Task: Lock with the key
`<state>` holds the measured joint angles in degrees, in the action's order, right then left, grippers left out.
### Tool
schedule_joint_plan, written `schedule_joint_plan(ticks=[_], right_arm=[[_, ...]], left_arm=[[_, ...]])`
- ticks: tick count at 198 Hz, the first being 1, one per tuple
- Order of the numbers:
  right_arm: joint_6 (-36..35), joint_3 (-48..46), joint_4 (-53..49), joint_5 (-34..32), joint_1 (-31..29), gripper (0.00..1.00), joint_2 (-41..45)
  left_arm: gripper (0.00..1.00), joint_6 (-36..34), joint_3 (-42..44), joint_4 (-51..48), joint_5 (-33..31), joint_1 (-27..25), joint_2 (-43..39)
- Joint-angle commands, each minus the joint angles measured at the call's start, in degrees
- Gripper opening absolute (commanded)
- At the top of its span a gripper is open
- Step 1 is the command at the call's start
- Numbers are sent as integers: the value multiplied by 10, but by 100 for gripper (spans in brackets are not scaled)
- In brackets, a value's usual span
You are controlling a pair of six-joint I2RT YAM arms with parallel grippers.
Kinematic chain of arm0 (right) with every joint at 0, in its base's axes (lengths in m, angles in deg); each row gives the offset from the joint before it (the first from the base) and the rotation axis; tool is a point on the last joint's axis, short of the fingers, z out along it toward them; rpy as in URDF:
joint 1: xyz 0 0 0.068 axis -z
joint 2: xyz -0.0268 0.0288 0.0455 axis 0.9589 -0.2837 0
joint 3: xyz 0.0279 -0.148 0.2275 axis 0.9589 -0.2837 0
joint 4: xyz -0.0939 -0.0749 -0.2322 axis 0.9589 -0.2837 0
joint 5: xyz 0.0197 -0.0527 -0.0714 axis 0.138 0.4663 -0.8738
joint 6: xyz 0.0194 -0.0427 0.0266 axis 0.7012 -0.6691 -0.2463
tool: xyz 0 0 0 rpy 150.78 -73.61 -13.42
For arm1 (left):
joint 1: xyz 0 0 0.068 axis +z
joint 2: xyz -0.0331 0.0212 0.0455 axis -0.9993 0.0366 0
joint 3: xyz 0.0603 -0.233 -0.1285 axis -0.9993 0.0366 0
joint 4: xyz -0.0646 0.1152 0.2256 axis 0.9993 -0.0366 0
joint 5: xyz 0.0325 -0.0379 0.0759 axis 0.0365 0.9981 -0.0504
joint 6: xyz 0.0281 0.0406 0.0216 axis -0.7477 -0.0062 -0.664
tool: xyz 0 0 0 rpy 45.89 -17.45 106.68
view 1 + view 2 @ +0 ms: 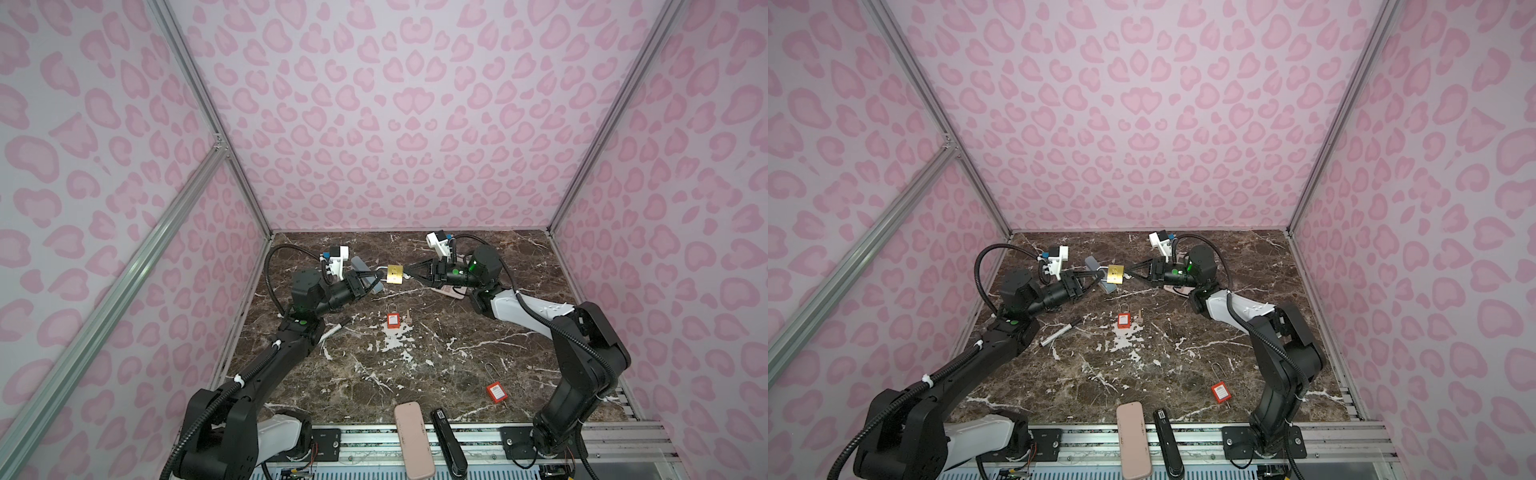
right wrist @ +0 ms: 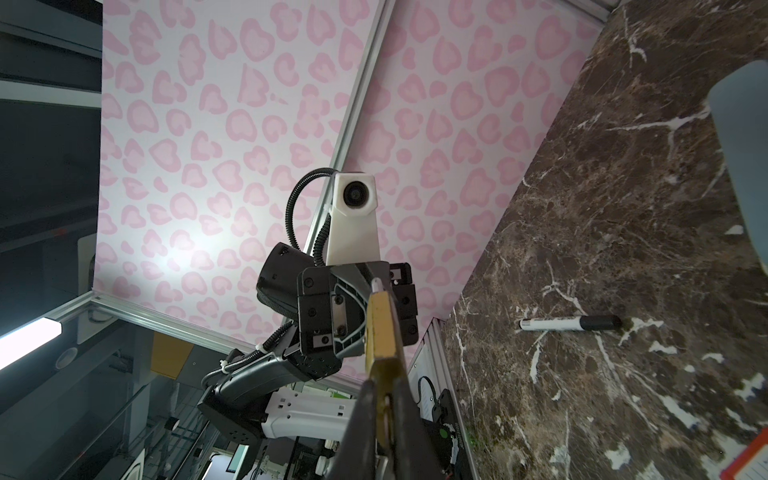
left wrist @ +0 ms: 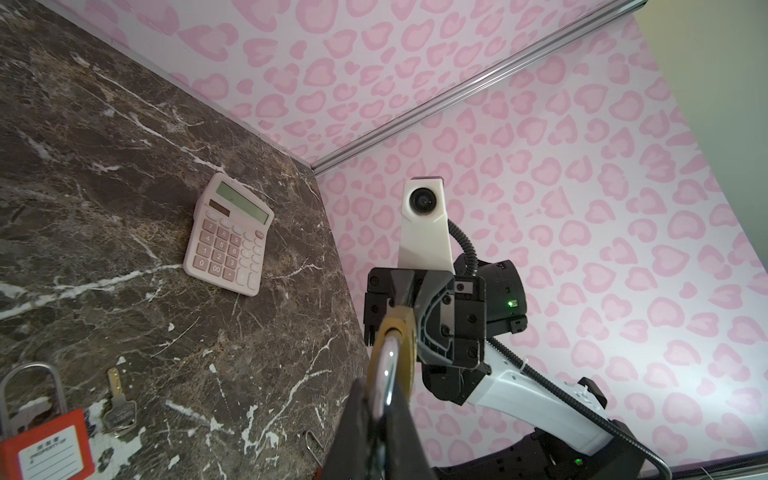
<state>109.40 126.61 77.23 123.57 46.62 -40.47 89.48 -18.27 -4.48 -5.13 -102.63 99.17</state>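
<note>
We see a brown marble table (image 1: 457, 374) bearing a red padlock (image 1: 392, 321) beside a loose key (image 1: 409, 318), a second red padlock (image 1: 496, 391), a marker (image 1: 1061, 332) and a pink calculator (image 3: 228, 235).

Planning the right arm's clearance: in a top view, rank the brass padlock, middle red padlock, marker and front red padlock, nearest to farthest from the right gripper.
1. brass padlock, at the tips of the right gripper, far centre.
2. middle red padlock, table centre.
3. marker, left side.
4. front red padlock, near right.
</note>
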Motion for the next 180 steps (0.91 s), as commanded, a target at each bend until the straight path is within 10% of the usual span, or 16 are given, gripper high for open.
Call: schedule_joint_plan(ticks=[1, 180], right_arm=[[20, 4, 71, 5, -2, 6, -2], [-19, -26, 25, -6, 27, 0, 19]], left_arm=[[3, 7, 7, 24, -23, 1, 2], [4, 35, 32, 71, -82, 8, -25]])
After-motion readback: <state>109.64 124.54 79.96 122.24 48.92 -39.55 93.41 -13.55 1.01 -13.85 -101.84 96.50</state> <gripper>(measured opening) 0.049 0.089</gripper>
